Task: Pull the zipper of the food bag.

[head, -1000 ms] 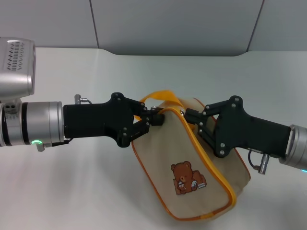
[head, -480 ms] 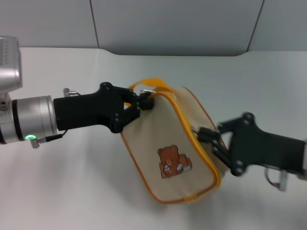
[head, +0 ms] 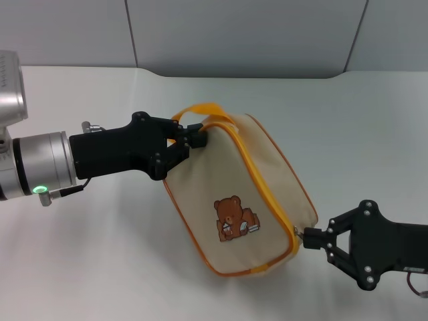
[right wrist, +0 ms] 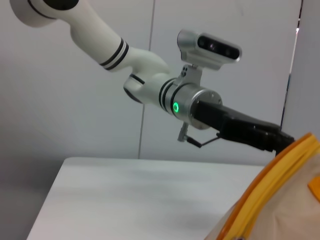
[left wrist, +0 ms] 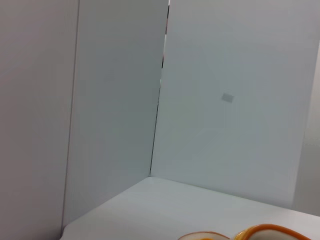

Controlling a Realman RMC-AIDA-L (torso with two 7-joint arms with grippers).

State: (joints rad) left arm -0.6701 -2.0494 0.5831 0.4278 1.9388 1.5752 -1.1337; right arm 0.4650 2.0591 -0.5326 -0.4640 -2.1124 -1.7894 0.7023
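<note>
The food bag (head: pixel 234 190), beige with a brown bear picture, lies tilted on the white table. Its orange loop handle (head: pixel 200 110) is at the far end. The orange-yellow zipper (head: pixel 267 184) runs along the top edge, from the left gripper down to the near right corner. My left gripper (head: pixel 194 140) is shut on the bag's far top corner, just under the handle. My right gripper (head: pixel 311 237) is at the bag's near right corner, shut on the small pull tab (head: pixel 305 233). The right wrist view shows the zipper strip (right wrist: pixel 272 192) close up and the left arm (right wrist: pixel 200 107) beyond it.
The white table (head: pixel 100 254) spreads around the bag, with a grey wall (head: pixel 241 33) behind it. The left wrist view shows wall panels (left wrist: pixel 115 100), the table and the bag's orange-trimmed top at the frame's bottom edge.
My right gripper has travelled along the zipper from the bag's far top to its near right corner. The bag and my left gripper have shifted slightly left.
</note>
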